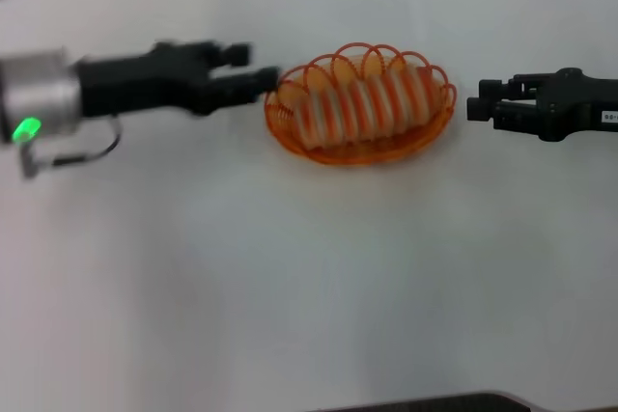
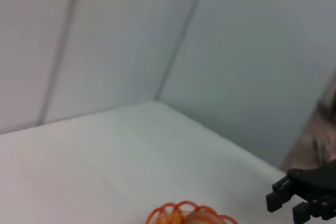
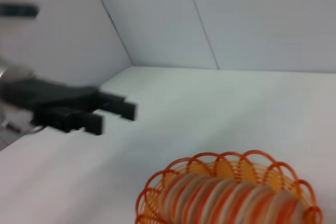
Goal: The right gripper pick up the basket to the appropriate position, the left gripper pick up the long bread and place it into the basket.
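The orange wire basket [image 1: 359,154] stands on the white table in the middle of the head view. The striped long bread [image 1: 362,103] lies inside it, lengthwise. My left gripper [image 1: 253,65] is open and empty, just left of the basket's left rim. My right gripper [image 1: 480,101] is open and empty, a short way right of the basket and not touching it. The right wrist view shows the basket [image 3: 157,184], the bread [image 3: 231,198] and the left gripper [image 3: 110,116]. The left wrist view shows the basket's rim [image 2: 181,208] and the right gripper [image 2: 289,205].
The white table [image 1: 309,277] stretches bare in front of the basket. White walls [image 3: 236,19] close the far side. A dark edge [image 1: 454,402] shows at the near bottom of the head view.
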You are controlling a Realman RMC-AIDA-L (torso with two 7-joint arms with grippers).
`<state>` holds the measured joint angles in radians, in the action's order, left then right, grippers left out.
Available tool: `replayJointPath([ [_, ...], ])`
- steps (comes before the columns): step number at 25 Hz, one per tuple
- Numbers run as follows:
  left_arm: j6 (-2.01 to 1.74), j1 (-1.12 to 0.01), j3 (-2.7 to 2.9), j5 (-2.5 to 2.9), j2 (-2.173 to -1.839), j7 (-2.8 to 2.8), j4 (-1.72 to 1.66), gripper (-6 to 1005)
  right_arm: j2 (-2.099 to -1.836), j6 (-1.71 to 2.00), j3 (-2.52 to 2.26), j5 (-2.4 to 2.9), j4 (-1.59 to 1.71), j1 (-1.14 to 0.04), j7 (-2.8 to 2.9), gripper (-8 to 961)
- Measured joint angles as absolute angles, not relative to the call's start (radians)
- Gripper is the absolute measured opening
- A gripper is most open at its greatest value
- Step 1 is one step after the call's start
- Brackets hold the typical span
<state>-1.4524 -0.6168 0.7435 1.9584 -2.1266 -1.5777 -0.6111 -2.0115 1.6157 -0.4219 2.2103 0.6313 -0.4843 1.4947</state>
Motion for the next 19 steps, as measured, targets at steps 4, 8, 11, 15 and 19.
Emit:
replayJointPath([
  [4, -1.498, -0.500, 0.653, 1.891, -2.102, -1.475, -0.521, 646, -2.012, 1.610, -0.394, 2.208, 0.633, -0.480, 1.475, 432],
  [8, -1.529, -0.405, 0.592, 1.866, -2.107, -1.417, -0.502, 644, -2.019, 1.607, -0.364, 2.185, 0.633, -0.475, 1.432, 432],
  [11, -1.546, -0.372, 0.584, 1.865, -2.111, -1.411, -0.501, 644, -2.020, 1.605, -0.357, 2.178, 0.633, -0.476, 1.419, 432],
  [15, -1.560, -0.360, 0.582, 1.866, -2.112, -1.410, -0.500, 644, -2.021, 1.603, -0.357, 2.176, 0.631, -0.481, 1.414, 432],
  [19, -1.562, -0.362, 0.581, 1.871, -2.112, -1.410, -0.500, 644, -2.022, 1.597, -0.357, 2.175, 0.625, -0.483, 1.407, 432],
])
